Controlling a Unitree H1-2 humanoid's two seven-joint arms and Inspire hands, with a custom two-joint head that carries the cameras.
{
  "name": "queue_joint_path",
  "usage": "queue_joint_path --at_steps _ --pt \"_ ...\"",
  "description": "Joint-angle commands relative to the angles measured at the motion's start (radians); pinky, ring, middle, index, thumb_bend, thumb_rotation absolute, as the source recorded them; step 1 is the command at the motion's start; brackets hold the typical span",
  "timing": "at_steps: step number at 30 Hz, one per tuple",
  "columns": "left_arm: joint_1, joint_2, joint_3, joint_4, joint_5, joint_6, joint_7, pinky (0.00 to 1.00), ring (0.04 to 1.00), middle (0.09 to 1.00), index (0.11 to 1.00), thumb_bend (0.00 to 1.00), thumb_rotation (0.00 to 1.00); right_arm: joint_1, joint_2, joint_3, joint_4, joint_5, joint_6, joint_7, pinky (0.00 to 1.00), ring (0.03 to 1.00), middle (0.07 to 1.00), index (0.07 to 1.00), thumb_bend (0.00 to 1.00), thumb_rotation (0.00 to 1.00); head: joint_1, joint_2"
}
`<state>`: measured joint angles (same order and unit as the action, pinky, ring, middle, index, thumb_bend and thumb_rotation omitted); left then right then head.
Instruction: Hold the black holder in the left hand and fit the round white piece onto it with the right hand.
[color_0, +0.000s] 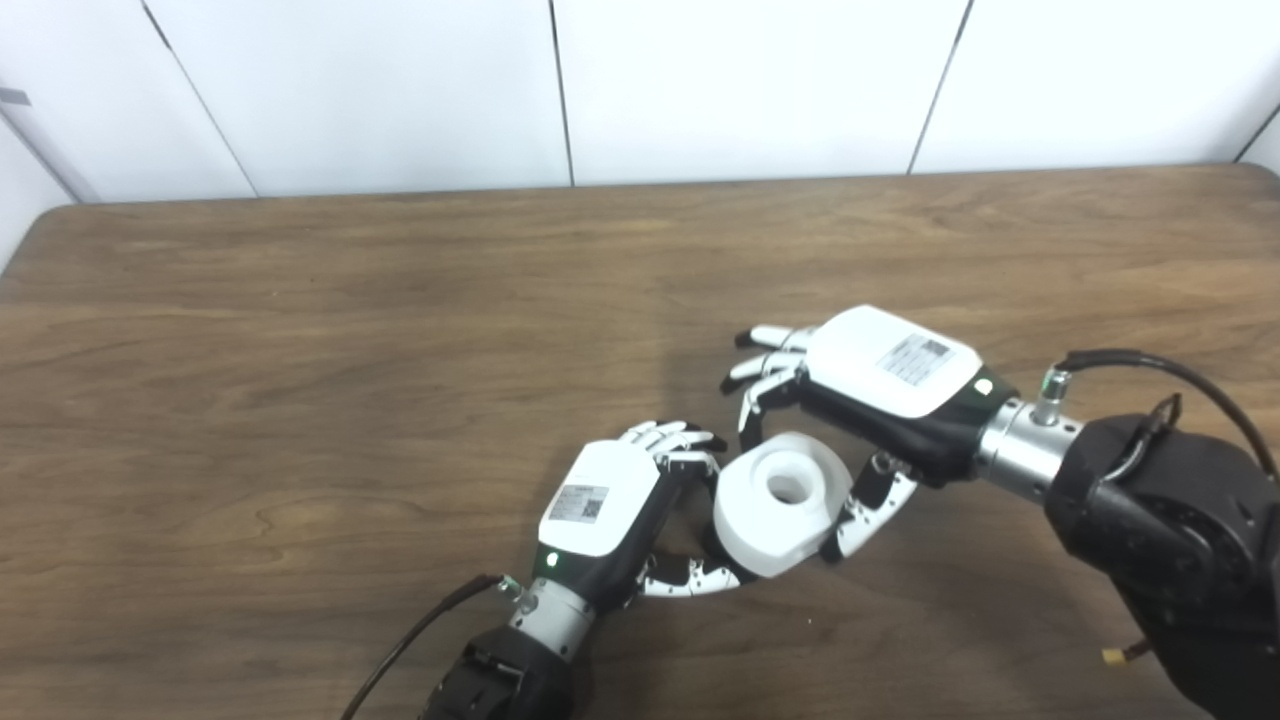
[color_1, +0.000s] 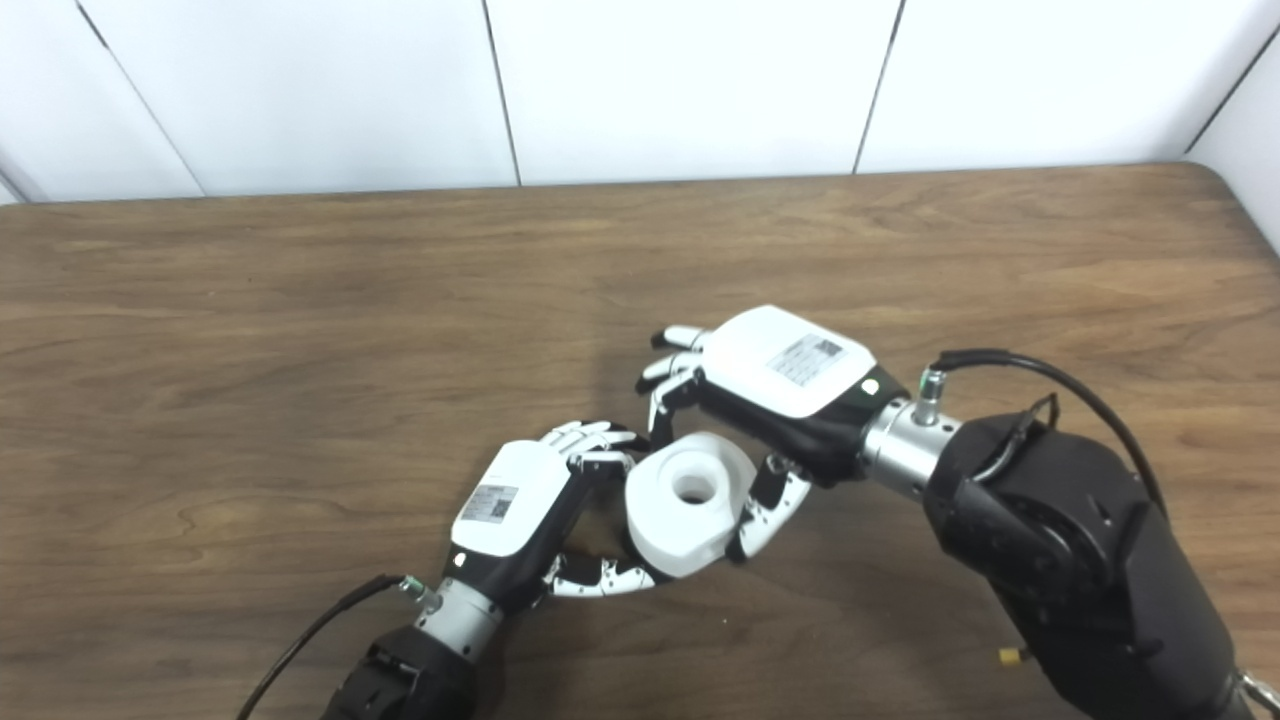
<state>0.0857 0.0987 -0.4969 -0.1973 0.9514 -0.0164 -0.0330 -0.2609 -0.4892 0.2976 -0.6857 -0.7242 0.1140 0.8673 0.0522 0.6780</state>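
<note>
The round white piece (color_0: 780, 505), a thick ring with a centre hole, is tilted just above the table near the front middle. My right hand (color_0: 880, 385) is shut on it, fingers over its far rim and thumb on its near right side. My left hand (color_0: 610, 505) sits right beside it on the left, fingers and thumb curled toward the piece's left edge. The black holder (color_0: 703, 510) shows only as a dark sliver between that hand's fingers and the white piece, which hides the rest of it. The two hands nearly touch.
The wooden table (color_0: 300, 350) stretches bare to the left and back, ending at a white panelled wall. A black cable (color_0: 410, 640) trails from my left wrist toward the front edge. My bulky right forearm (color_0: 1170, 540) fills the front right.
</note>
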Motion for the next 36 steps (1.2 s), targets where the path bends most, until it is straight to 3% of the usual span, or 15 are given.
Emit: queue_joint_path --at_steps 1,11,19,23,36 --pt "0.013 0.005 -0.012 0.05 0.01 0.031 -0.036 0.86 0.853 0.795 0.487 0.52 0.06 -0.022 0.002 -0.006 -0.012 -0.001 -0.004 -0.008 0.85 0.946 0.835 0.608 0.94 0.17 -0.002 -0.003" --pt "0.013 0.009 -0.01 0.049 0.005 0.027 -0.033 0.86 0.85 0.792 0.486 0.52 0.06 -0.035 -0.006 -0.018 -0.022 0.001 0.007 0.015 0.86 0.957 0.878 0.724 0.99 0.23 0.0 -0.005" --pt "0.016 0.016 -0.008 0.05 0.001 0.024 -0.025 0.86 0.849 0.788 0.486 0.52 0.06 -0.056 -0.009 -0.024 -0.05 -0.01 0.028 0.066 0.95 1.0 0.989 0.886 1.0 0.36 -0.003 -0.013" --pt "0.018 0.022 -0.008 0.043 0.0 0.026 -0.03 0.86 0.848 0.788 0.487 0.52 0.06 -0.073 -0.012 -0.024 -0.064 -0.022 0.027 0.084 0.98 1.0 1.0 0.945 1.0 0.4 -0.012 -0.018" --pt "0.021 0.038 0.004 0.035 -0.022 0.023 -0.036 0.87 0.849 0.773 0.487 0.52 0.06 -0.134 -0.021 -0.042 -0.117 -0.026 0.127 0.218 1.0 1.0 1.0 0.987 1.0 0.43 -0.026 -0.023"
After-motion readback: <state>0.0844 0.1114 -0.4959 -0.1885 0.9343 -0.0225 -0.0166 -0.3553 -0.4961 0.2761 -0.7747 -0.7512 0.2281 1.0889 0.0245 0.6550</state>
